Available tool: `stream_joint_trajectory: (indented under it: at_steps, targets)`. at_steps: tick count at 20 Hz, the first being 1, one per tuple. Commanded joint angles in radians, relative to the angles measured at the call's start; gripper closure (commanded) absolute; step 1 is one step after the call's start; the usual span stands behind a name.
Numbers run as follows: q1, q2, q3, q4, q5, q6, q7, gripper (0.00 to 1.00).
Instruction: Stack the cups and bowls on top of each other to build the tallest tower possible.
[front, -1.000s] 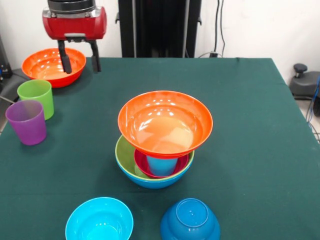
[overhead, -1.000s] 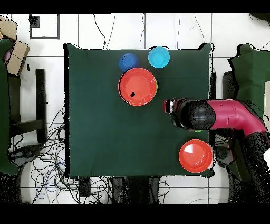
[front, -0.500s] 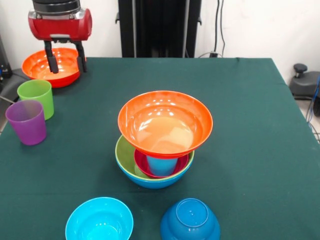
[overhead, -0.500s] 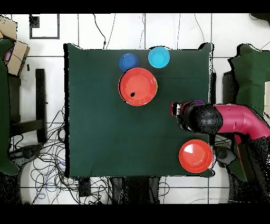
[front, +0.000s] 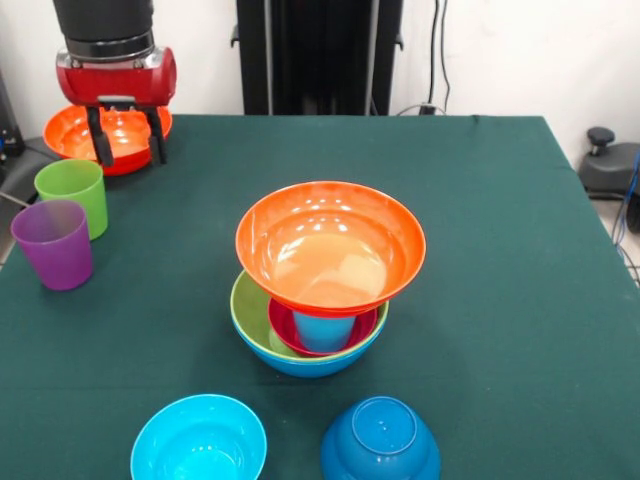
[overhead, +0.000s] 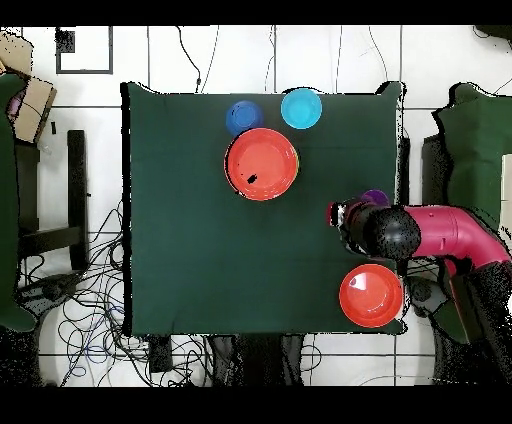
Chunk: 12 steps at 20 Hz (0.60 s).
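From above I see the green table (overhead: 200, 250) with the tower (overhead: 262, 164) toward its far side, topped by a large orange bowl. Beyond it sit a dark blue bowl (overhead: 243, 117) and a cyan bowl (overhead: 301, 108), side by side. A second orange bowl (overhead: 371, 295) rests at the near right corner. The arm (overhead: 440, 232) reaches in from the right, covering what appears to be a purple cup (overhead: 376, 197); its gripper is hidden beneath it.
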Motion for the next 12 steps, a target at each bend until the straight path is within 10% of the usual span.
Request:
stream_joint_trajectory:
  at_steps: [1,12]
  targets:
    - [-0.014,0.046,0.021,-0.005,-0.124,-0.07,-0.284,0.0]
    - [-0.085,0.001,0.09,0.02,-0.086,0.004,-0.334,0.0]
